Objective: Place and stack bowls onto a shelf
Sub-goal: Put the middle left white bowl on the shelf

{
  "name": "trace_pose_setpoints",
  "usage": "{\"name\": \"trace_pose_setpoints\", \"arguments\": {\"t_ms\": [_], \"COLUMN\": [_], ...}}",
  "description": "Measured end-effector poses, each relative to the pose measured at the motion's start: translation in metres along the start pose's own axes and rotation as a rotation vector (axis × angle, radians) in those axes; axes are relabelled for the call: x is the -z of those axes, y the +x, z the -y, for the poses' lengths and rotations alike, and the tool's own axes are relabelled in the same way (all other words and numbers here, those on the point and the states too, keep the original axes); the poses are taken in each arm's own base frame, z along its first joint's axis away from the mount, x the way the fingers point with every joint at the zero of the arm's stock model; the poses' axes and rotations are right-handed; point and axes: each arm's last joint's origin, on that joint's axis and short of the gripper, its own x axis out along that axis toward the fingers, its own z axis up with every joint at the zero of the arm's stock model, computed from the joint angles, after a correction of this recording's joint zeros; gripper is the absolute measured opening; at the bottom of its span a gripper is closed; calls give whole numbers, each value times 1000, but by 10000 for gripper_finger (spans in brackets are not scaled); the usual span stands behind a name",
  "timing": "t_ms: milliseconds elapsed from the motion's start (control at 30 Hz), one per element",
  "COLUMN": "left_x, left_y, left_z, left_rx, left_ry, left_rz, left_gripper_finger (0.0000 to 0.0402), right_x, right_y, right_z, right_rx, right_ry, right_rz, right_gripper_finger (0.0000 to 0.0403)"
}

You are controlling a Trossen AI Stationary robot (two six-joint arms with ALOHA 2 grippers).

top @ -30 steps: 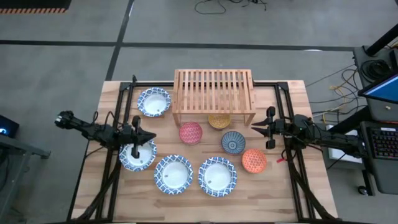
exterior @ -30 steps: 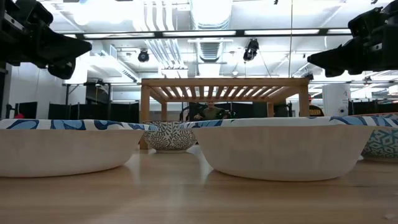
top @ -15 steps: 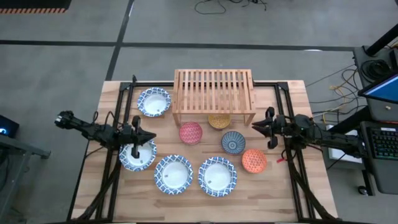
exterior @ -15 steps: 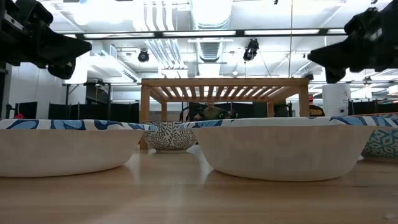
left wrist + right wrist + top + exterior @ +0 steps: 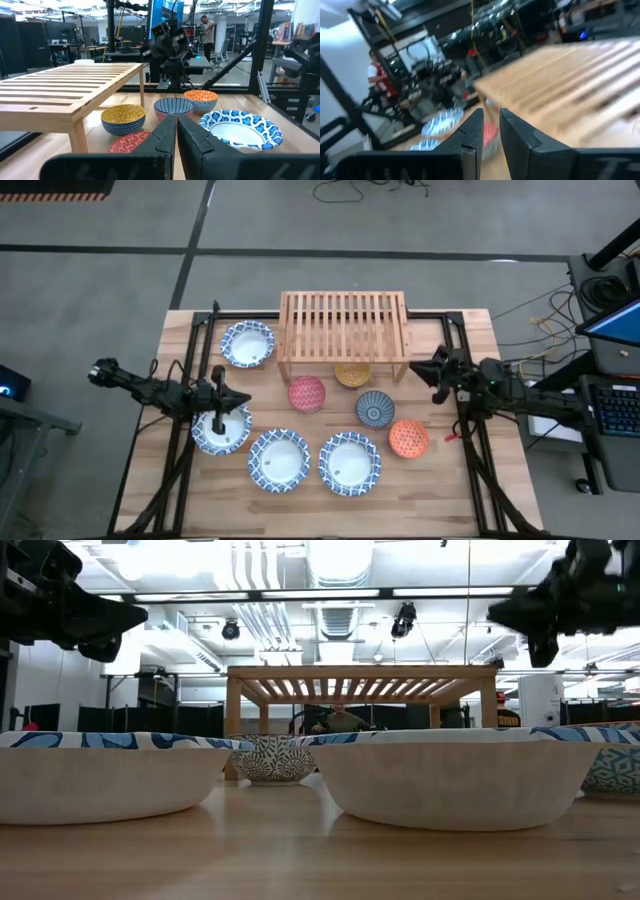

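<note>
The wooden shelf (image 5: pixel 343 325) stands at the table's far middle on its side legs. Blue-and-white bowls rest on the table at far left (image 5: pixel 247 343), left (image 5: pixel 222 430) and near middle (image 5: pixel 279 459) (image 5: pixel 349 463). The small pink-red (image 5: pixel 307 393), dark blue-grey (image 5: pixel 375 409) and orange (image 5: pixel 408 438) bowls sit in front of the shelf. The yellow one (image 5: pixel 353 374) is half under it. My left gripper (image 5: pixel 240 399) (image 5: pixel 176 131) hovers shut over the left bowl's far rim. My right gripper (image 5: pixel 415 367) (image 5: pixel 491 125) hangs level beside the shelf's right leg, fingers narrowly apart and empty.
Black frame rails (image 5: pixel 203 330) (image 5: pixel 462 330) run along the table's left and right sides. A desk with a screen and keyboard (image 5: pixel 612 395) stands off the right edge. People (image 5: pixel 207 31) (image 5: pixel 376 75) show in the room beyond the table.
My right gripper has risen, rolled about its own pointing line and drifted a little toward the far edge beside the shelf's right leg. The bowls and the shelf stand as before.
</note>
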Motion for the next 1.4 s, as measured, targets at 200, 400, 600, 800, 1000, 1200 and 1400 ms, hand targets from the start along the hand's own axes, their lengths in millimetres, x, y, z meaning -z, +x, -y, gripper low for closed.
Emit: {"name": "trace_pose_setpoints", "arguments": {"t_ms": [200,400,600,800,1000,1200,1400], "left_x": [-1,-16,-37,-40,-39,-27,-43], "left_y": [0,-1,-7,-8,-9,1,21], "left_z": [0,-1,-5,-6,-13,-8,2], "left_rx": [-12,-1,27,2,-203,-221,-237], "left_ry": [-11,-300,-458,-462,-714,-936,-1049], "left_rz": [9,159,362,401,438,310,223], "left_gripper_finger": [0,0,0,0,0,0,0], "right_x": [-20,-23,-31,-35,-37,-49,-59], "right_y": [21,52,75,92,103,109,108], "right_z": [-8,-11,-14,-16,-18,-23,-27], "right_rx": [69,122,158,140,141,154,165], "right_ry": [-89,-187,-254,-269,-269,-288,-317], "right_rz": [-78,-211,-244,-174,-176,-232,-292], "right_gripper_finger": [38,38,38,38,38,38,38]}}
